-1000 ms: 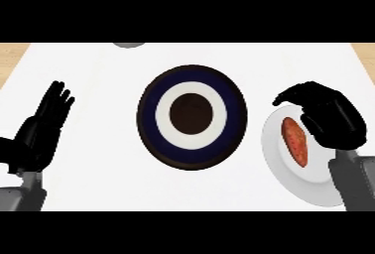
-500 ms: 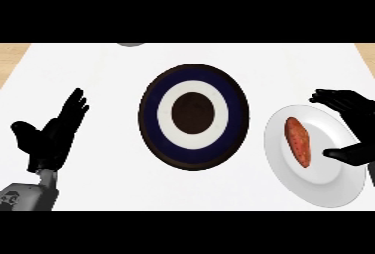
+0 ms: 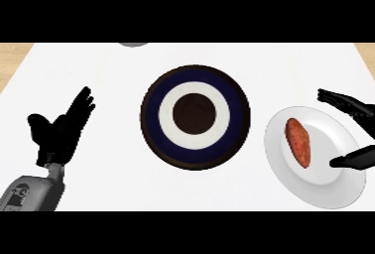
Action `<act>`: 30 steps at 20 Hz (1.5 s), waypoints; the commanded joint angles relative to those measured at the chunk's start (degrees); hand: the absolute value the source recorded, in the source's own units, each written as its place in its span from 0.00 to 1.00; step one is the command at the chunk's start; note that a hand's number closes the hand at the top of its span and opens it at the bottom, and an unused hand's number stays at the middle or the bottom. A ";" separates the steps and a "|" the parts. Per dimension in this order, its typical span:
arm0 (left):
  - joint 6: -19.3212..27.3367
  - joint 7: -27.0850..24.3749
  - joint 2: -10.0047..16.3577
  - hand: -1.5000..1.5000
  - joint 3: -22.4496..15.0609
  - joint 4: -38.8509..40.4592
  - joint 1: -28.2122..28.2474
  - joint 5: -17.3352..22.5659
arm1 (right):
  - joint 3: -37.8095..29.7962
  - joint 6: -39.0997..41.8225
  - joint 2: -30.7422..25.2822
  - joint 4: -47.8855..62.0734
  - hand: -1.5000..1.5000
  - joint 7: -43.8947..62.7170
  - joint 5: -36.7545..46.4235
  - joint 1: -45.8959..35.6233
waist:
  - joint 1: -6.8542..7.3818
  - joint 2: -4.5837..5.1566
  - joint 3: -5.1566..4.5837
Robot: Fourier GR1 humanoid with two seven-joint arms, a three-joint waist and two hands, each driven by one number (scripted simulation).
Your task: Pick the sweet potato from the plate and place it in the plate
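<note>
An orange-red sweet potato (image 3: 298,142) lies on the left part of a white plate (image 3: 322,186) at the right of the counter. A dark blue plate (image 3: 155,119) with a white ring and a dark brown centre sits in the middle. My right hand (image 3: 353,106) shows at the right edge, open, its fingers above the white plate's far rim and its thumb over the plate's right side, apart from the sweet potato. At the left, my left hand (image 3: 60,131) rests open with fingers up.
A small grey object (image 3: 133,44) peeks in at the counter's far edge. Wooden floor (image 3: 13,57) shows past the counter's far left corner.
My right hand has drawn back to the right, off the sweet potato, and spread open. The left hand shifted slightly right and upward. The sweet potato stays on the white plate.
</note>
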 commanded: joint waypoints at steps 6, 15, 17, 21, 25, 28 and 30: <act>-0.84 -0.39 -0.65 0.50 0.92 2.57 -1.75 -0.21 | 9.93 3.44 -4.50 10.85 0.00 -16.72 11.68 -5.57 | 0.38 -0.28 -0.16; -1.11 3.11 -0.58 0.50 1.17 0.92 -2.93 -1.15 | 18.73 -9.04 -2.53 20.44 0.00 -20.40 23.74 -13.63 | 0.08 -0.57 -0.21; -0.21 2.43 -1.28 0.50 1.32 -0.44 -0.90 -1.86 | 19.51 -9.15 -3.46 22.06 0.00 -21.37 25.30 -13.92 | -0.34 -0.75 -0.25; -2.79 2.27 -0.12 0.50 3.92 1.82 -2.02 -0.49 | 22.04 -12.09 -1.56 23.37 0.00 -21.40 28.79 -15.00 | -0.90 -0.83 -0.30; -0.57 1.01 -2.96 0.50 1.87 1.96 -0.45 -3.73 | 23.06 -9.52 -2.14 23.86 0.00 -21.33 30.14 -16.83 | -1.24 -0.97 -0.32; -1.23 1.32 -2.85 0.50 2.27 0.27 1.22 -3.82 | 23.30 -10.48 0.53 27.58 0.00 -19.85 31.94 -19.91 | -0.96 -0.95 -0.32; -1.63 -0.20 -3.05 0.50 3.21 1.51 1.23 -4.61 | 22.79 -10.83 1.43 23.17 0.00 -16.63 31.99 -17.91 | -1.69 -1.11 -0.36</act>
